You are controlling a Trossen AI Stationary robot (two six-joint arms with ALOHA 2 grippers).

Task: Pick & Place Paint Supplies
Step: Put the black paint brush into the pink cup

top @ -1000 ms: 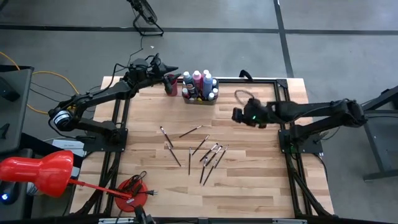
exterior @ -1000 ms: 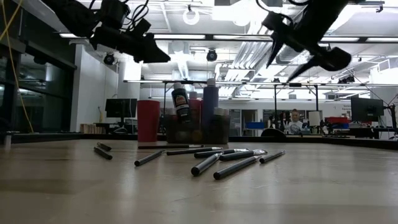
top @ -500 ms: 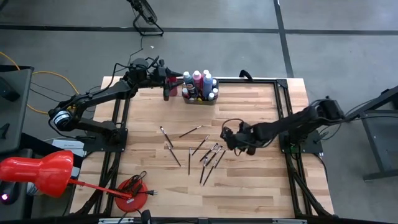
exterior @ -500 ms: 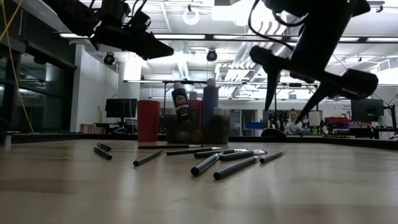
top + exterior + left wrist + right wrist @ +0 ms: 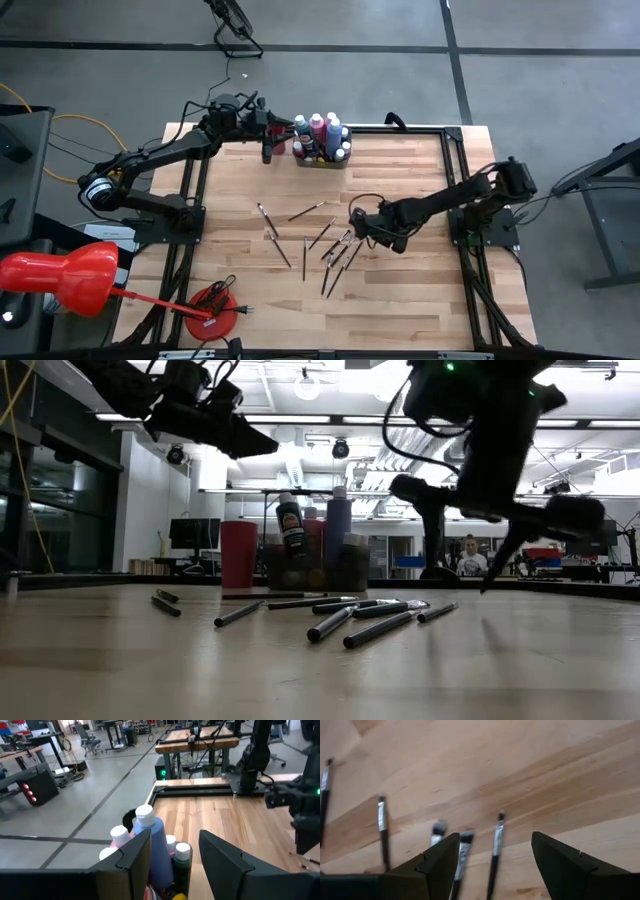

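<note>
While your arms reach in from both sides, the wooden tabletop (image 5: 400, 290) carries everything. Your left arm stretches to the far edge, where its claw (image 5: 283, 128) hovers above the bottles (image 5: 322, 137) with nothing in it; the left wrist view shows its fingers (image 5: 131, 861) apart, a blue bottle (image 5: 150, 845) showing between them. Those bottles stand packed upright in a tray (image 5: 320, 161) at the far middle edge, and a red cup (image 5: 238, 553) stands just beside it on the left.

Your right arm comes in low toward the middle. Its claw (image 5: 356, 221) hangs spread wide and empty, just above the right end of the loose brushes (image 5: 335, 248); in the right wrist view two brush tips (image 5: 466, 837) lie between its fingers (image 5: 439, 861), not touching them.

About ten brushes lie flat and scattered across the tabletop's middle, a tight cluster near the right claw and the rest (image 5: 273, 234) strewn toward the left.
</note>
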